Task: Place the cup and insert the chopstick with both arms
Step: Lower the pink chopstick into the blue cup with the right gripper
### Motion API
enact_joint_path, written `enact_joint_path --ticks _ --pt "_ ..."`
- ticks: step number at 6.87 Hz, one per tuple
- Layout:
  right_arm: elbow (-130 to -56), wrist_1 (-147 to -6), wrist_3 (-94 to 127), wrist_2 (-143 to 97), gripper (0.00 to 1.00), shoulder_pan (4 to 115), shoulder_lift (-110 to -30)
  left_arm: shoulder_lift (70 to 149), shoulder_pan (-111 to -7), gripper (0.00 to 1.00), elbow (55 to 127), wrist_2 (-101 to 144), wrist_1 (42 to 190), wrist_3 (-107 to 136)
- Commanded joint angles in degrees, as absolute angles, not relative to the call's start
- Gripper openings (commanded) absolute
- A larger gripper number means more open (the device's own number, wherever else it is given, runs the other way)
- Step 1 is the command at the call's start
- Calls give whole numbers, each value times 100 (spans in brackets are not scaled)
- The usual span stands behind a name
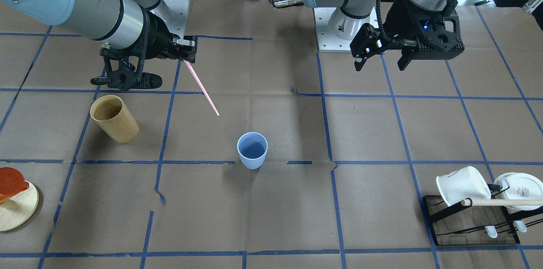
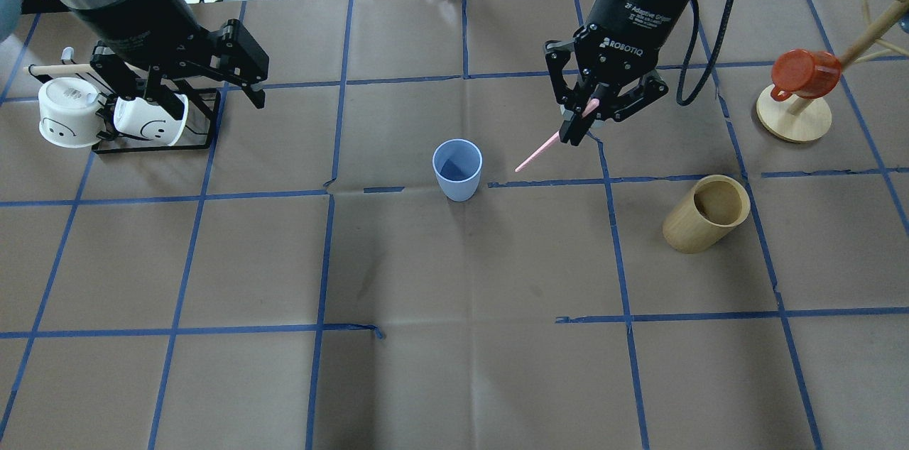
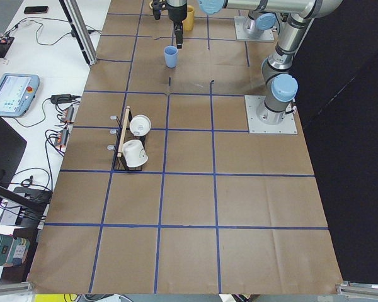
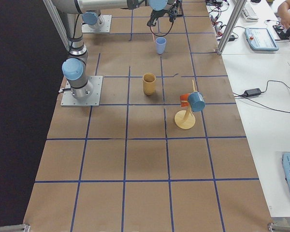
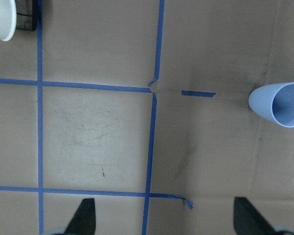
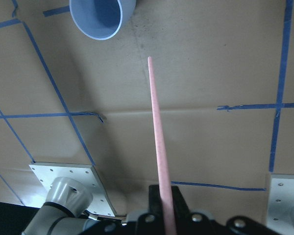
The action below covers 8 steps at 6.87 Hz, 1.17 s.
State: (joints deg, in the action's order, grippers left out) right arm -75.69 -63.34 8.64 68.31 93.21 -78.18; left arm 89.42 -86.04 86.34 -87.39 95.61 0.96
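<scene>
**Chopstick (image 2: 550, 147) angled for the cup (image 2: 457, 167)**

The right hand (image 2: 577, 125) pinched the chopstick by its upper end, tip slanting down toward the upright cup near that hand, probably to line up insertion. The left hand (image 2: 213, 99) hung spread, empty, well apart.

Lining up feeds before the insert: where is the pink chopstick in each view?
Front-facing: chopstick upper left.
Overhead: chopstick right of centre.
Exterior left: too small to tell.
Exterior right: too small to tell.
Left wrist: not in it.
Right wrist: chopstick centre.
Landmark: blue cup.
</scene>
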Motion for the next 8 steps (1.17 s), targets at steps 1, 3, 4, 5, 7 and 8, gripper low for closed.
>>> enact_joint_path --ticks 1,3,4,5,7,8 --pt "-7559 -6363 1466 6427 7 9439 -7787 8903 -8543 100 8640 -8736 9598 79" --pt "-7515 -6459 1678 6232 7 9579 -7586 8991 -8543 100 8666 -8745 9528 97" --pt "-7515 -6677 1931 6231 7 9693 -7550 8974 -8543 100 8666 -8745 9527 97" --pt "-7506 -7019 2151 6240 7 9720 -7463 8965 -8543 100 8675 -8754 9536 97" --pt "-7497 -7188 2153 6249 7 9721 -7383 8991 -8543 100 8666 -8745 9528 97" --pt "-7497 -7303 2153 6240 7 9721 -7313 8939 -8543 100 8666 -8754 9536 88"
